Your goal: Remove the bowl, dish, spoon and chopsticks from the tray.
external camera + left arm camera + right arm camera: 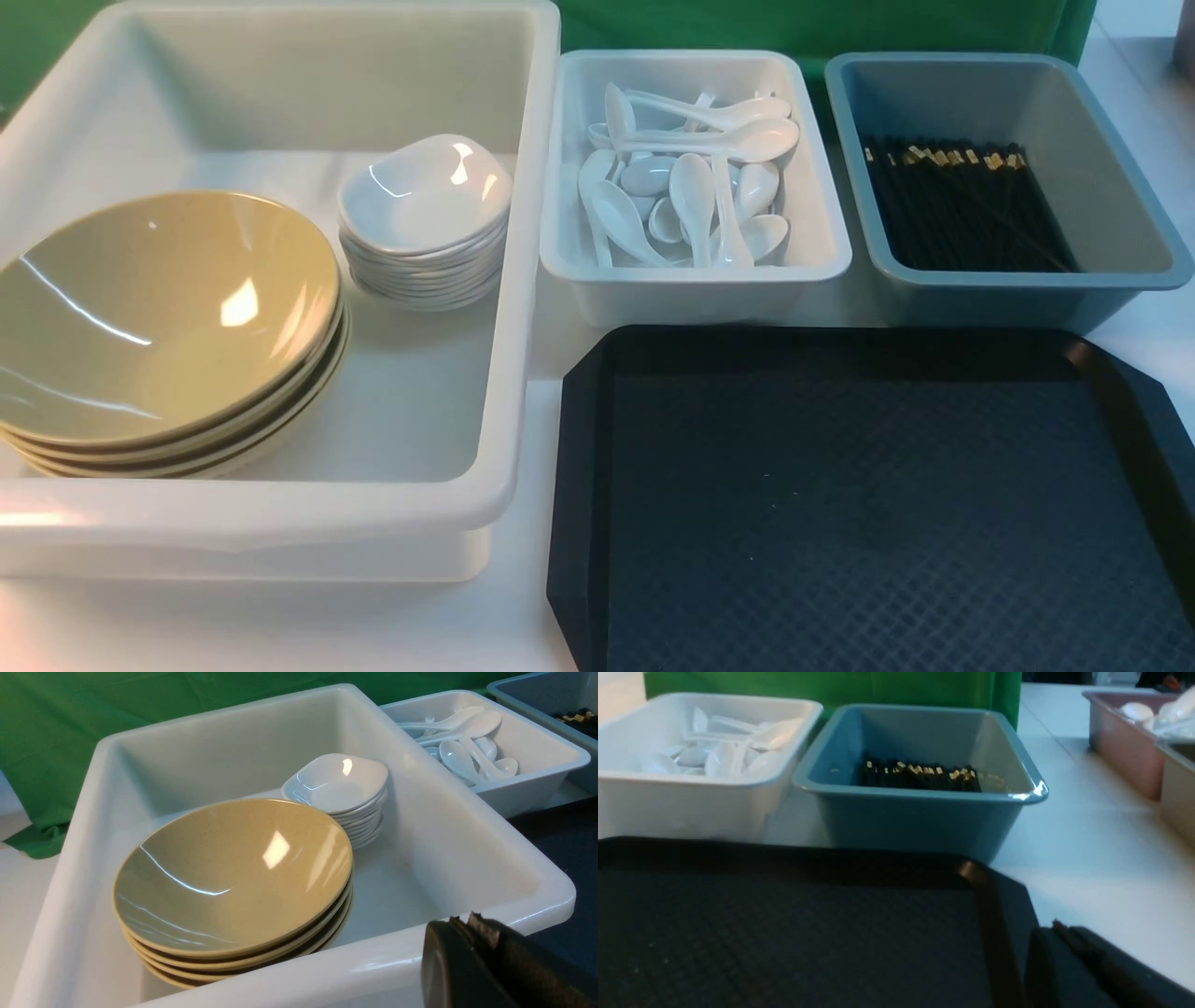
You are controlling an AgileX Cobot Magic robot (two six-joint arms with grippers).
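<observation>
The black tray (840,523) lies at the front right with nothing on its textured surface. An olive-tan bowl (159,308) tops a stack inside the big white tub (523,280). Beside it, a small white dish (425,191) tops another stack. White spoons (691,187) fill the small white bin (700,273). Black chopsticks (962,210) lie in the grey-blue bin (1027,280). My left gripper (462,921) is shut and holds nothing, just outside the tub's near rim. Over the tray's right corner (999,896), my right gripper (1057,926) is also shut and holds nothing. Neither gripper shows in the front view.
A green cloth (822,23) hangs behind the bins. In the right wrist view a brownish-pink bin (1120,742) and another container's edge (1176,788) stand on the white table (1087,858) to the right of the grey-blue bin.
</observation>
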